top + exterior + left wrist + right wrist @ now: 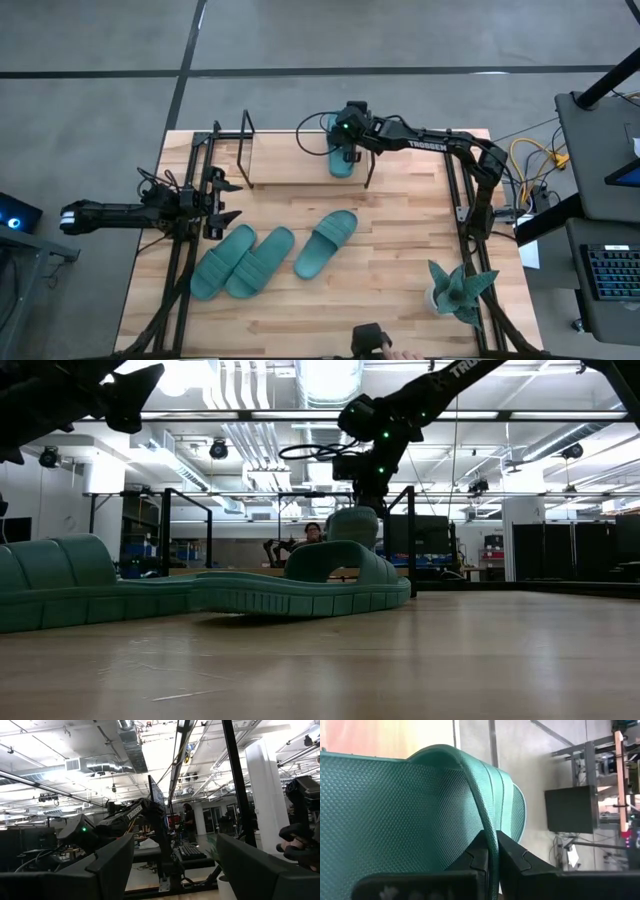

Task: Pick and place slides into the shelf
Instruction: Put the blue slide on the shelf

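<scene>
Four teal-green slides show. Three lie sole-down on the table: two side by side and one, which fills the low view's front. The fourth slide is at the right end of the shelf, a black rod rack with a light board at the table's far side. My right gripper is above it, shut on it. My left gripper waits open at the table's left edge, left of the shelf, its fingers spread in the left wrist view. My right gripper pinches the fourth slide's strap edge between its two fingers, one under the strap and one over it. It comes from above, pointing down, near the slide's far end. Whether the slide rests on the shelf board I cannot tell.
A teal spiky plant ornament stands at the table's near right corner. Black frame rails run along the left and right table edges. A person's hand with a dark device shows at the near edge. Bare wood lies between the shelf and the slides.
</scene>
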Robot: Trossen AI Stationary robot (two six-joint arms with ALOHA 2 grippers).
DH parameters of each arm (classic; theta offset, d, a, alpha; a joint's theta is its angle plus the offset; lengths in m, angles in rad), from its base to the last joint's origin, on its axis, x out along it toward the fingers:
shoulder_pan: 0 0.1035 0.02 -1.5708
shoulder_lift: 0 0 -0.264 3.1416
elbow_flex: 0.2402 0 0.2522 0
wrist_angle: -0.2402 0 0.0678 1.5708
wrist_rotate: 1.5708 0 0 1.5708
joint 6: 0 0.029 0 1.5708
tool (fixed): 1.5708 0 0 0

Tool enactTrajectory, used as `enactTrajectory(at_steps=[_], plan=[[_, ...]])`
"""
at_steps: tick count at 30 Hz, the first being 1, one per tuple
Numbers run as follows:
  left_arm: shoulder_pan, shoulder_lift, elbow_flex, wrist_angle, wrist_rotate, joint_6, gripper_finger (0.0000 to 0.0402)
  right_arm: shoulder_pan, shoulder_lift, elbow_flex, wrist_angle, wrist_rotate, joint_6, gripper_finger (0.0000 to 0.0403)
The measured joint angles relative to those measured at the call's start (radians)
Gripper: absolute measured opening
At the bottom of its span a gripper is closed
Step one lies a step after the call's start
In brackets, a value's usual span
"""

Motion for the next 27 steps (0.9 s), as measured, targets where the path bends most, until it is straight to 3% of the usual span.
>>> enactTrajectory(at_steps=[5,18,27], plan=[[0.000,0.000,0.000,0.000,0.000,0.000,0.0268,0.000,0.000,0.000,0.001,0.000,0.013,0.0017],[0.000,0.000,0.000,0.000,0.000,0.000,0.0268,0.002,0.000,0.000,-0.058,0.003,0.109,0.0111],[0.000,0.000,0.000,0.000,0.000,0.000,0.0268,0.002,-0.002,0.000,-0.069,0.002,0.136,0.0134]])
